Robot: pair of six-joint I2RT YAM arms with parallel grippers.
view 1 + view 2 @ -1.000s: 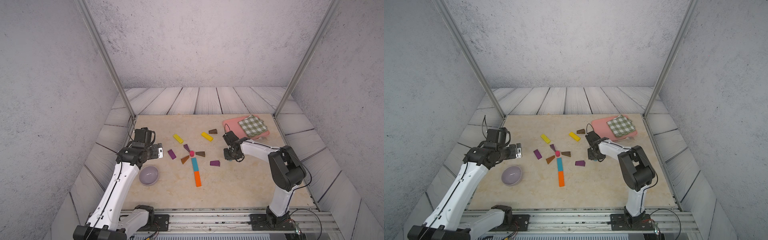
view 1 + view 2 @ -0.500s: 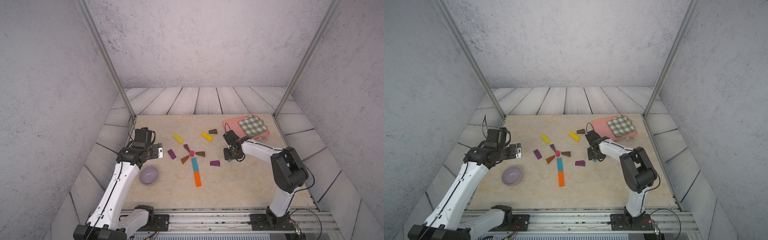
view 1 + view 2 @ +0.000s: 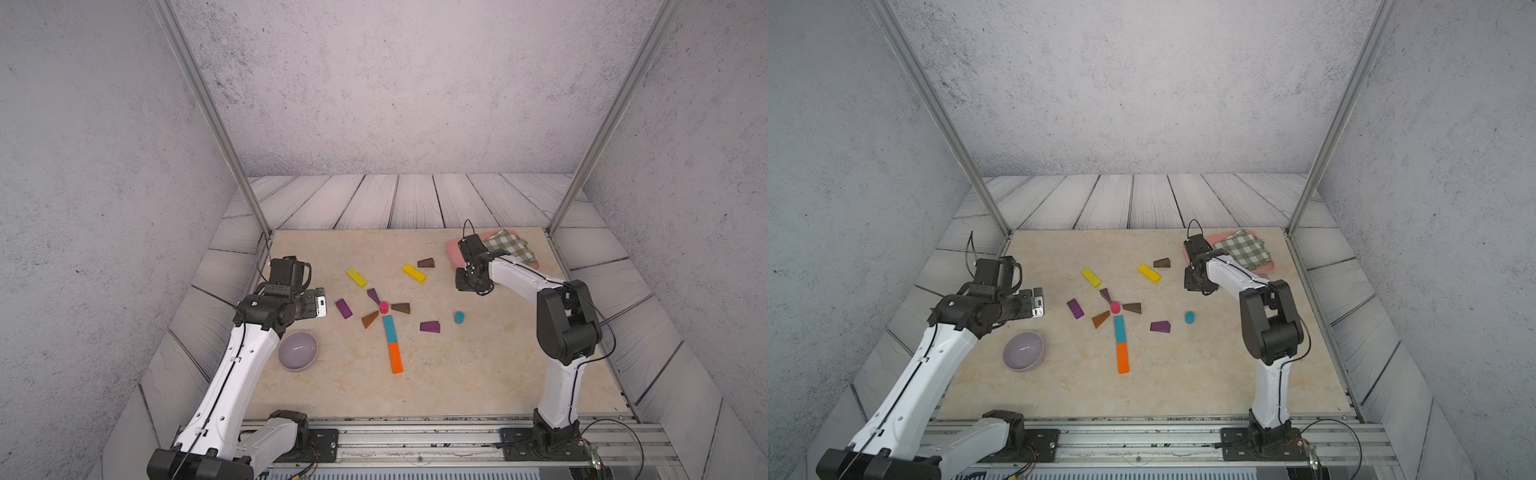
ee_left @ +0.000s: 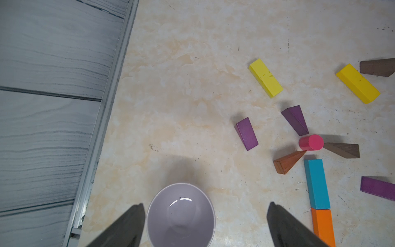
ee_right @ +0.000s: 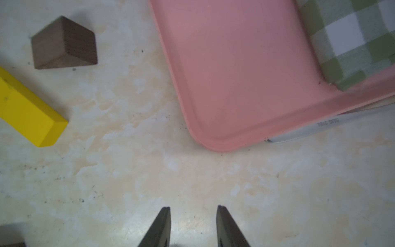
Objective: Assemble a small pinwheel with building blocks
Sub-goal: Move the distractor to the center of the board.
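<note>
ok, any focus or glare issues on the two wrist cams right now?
Right wrist view: mildly soft throughout, with fuzzy edges on the pink plastic tray and the dark brown wooden wedge. Left wrist view: the teal painted bar is crisp-edged; there is one small white glare streak inside the glossy lilac bowl and a soft diffuse shadow next to it; nothing is blown out.

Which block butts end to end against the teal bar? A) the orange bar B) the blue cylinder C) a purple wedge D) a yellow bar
A: the orange bar lies in line with the teal bar, their ends touching, on the side away from the pink cylinder.
</note>
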